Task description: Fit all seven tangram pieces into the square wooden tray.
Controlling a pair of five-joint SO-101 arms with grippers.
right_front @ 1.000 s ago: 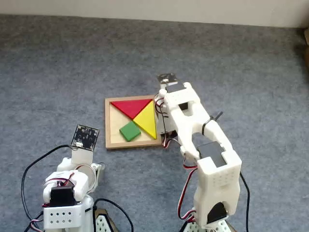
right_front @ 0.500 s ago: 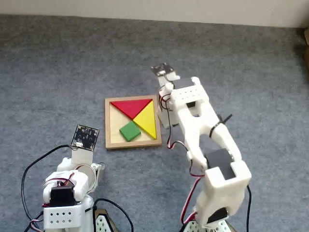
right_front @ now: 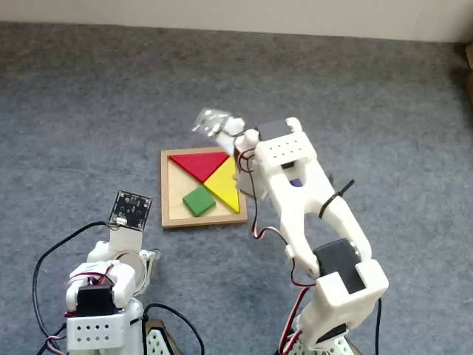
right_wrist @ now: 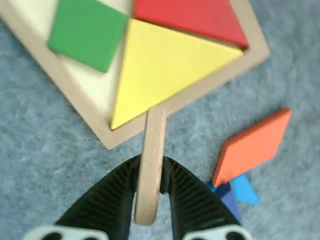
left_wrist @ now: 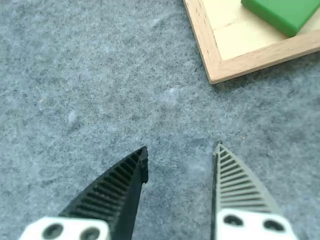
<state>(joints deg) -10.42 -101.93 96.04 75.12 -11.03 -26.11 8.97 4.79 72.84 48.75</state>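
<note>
The grey carpet [right_front: 89, 96] carries the square wooden tray [right_front: 165, 194] at its middle, which holds a red triangle [right_front: 199, 163], a yellow triangle [right_front: 226, 186] and a green square [right_front: 198, 200]. Just beside the tray's outer rim lie an orange parallelogram [right_wrist: 252, 145] and blue pieces [right_wrist: 241, 190] partly under it. The right gripper [right_wrist: 150, 163] pinches a pale wooden piece [right_wrist: 153, 140] whose far end meets the rim by the yellow triangle's corner. The left gripper [left_wrist: 181, 147] hangs with fingers spread over bare carpet near the tray's corner.
</note>
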